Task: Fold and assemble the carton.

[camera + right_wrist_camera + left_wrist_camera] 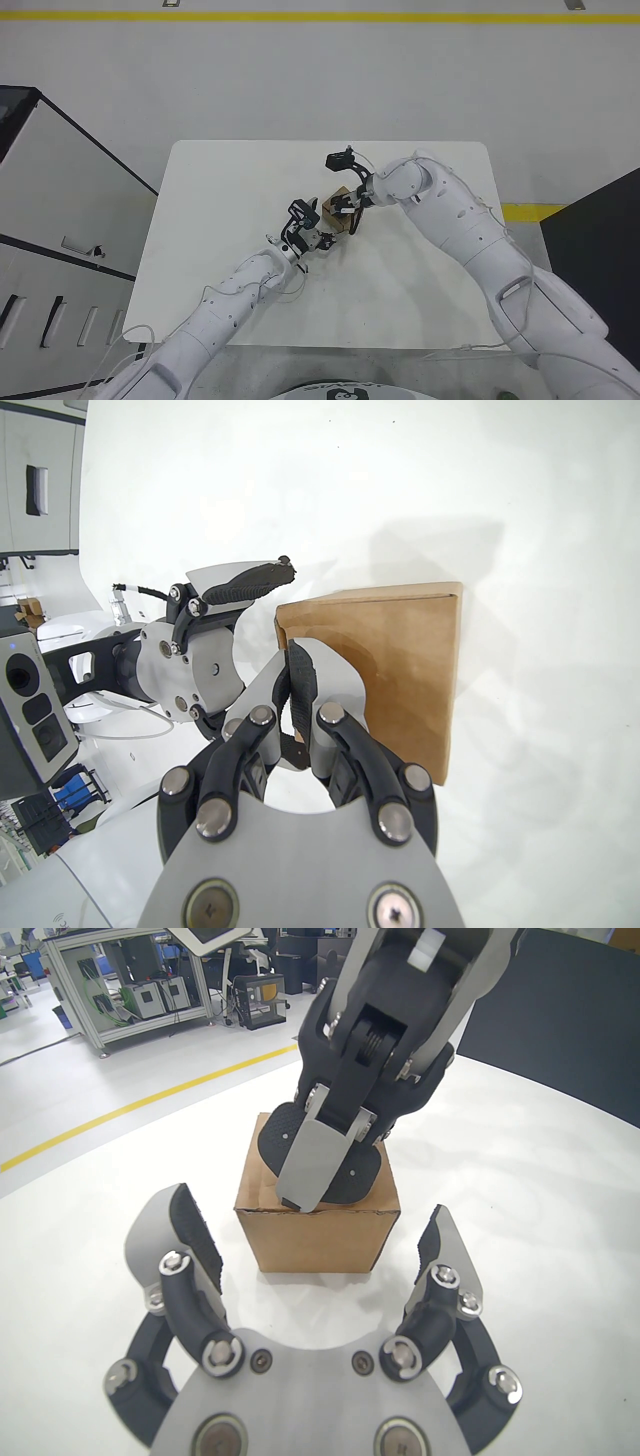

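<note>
The small brown cardboard carton [320, 1240] stands upright near the middle of the white tabletop [525, 1238] and already has the shape of a closed cube. Its top edge on the side facing the left hand is a little wrinkled. My right hand [299, 680] is clenched, and its tips rest on the top of the carton close to that edge. I cannot tell if a flap is caught between the pads. My left hand [310, 226] is released, with fingers wide apart, just beside the carton's front wall and not touching it.

I judge the step in hand to be pressing down the last top flap, so the task is near its end. The next move, I think, calls for the left hand to steady the walls while the right hand pushes gently, because thin cardboard buckles. The tabletop edges are well apart from the carton, so both arms have open room.
</note>
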Action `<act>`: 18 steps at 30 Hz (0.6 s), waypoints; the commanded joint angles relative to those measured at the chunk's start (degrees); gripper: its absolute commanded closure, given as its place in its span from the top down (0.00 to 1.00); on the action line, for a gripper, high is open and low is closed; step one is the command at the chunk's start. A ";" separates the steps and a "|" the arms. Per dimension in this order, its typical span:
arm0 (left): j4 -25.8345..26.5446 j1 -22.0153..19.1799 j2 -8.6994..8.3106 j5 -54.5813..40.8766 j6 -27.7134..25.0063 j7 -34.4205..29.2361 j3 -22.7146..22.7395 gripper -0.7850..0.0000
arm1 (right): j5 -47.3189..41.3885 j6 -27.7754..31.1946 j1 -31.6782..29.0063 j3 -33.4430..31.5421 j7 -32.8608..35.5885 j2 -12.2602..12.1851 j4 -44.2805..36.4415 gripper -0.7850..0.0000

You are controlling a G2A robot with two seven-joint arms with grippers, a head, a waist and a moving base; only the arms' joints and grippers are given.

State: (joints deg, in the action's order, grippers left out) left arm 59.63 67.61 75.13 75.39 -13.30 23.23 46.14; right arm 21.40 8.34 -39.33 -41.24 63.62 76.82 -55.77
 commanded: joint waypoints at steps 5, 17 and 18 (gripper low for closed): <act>0.00 0.00 0.00 0.00 0.00 0.00 0.00 1.00 | -0.22 -0.05 0.03 0.05 -0.18 0.20 0.49 0.00; 0.00 0.00 0.00 0.00 0.00 0.00 0.00 1.00 | -0.58 -0.10 -0.18 -1.92 -0.14 -0.35 -1.33 0.00; 0.00 0.00 0.00 0.00 0.00 0.00 0.00 1.00 | -0.65 -0.10 -0.35 -2.21 -0.10 -0.47 -1.66 0.00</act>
State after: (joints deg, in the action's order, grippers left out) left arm 59.63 67.61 75.13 75.39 -13.30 23.23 46.14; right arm 20.82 8.23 -39.57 -43.25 63.49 76.43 -57.19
